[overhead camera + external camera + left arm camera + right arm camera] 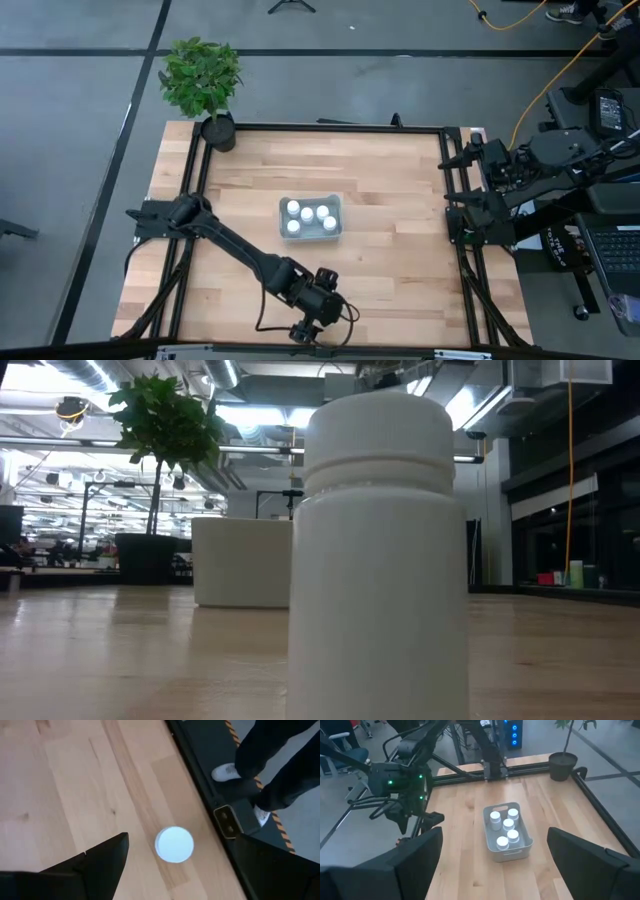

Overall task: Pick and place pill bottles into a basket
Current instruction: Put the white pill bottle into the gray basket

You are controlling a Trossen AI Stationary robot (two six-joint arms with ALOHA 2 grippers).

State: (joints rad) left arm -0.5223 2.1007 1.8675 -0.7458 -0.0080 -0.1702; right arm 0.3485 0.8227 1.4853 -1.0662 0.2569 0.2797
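One white pill bottle [174, 844] stands upright on the wooden table near its front edge; the low view shows it close up [380, 550]. My left gripper [181, 840] is above it, open, with one finger on either side and not touching it. In the high view my left gripper [303, 332] is at the front edge and hides the bottle. The pale blue-grey basket [335, 205] sits at the table's middle with several white bottles standing in it [508, 824]. My right gripper [495, 837] is open and empty, back at the table's right edge [458, 195].
A potted plant [203, 80] stands at the far left corner. A black frame rail [210, 795] runs along the front edge beside the bottle. A person's legs and white shoes [227, 771] are just beyond it. Bare wood [400, 260] lies between the basket and the front edge.
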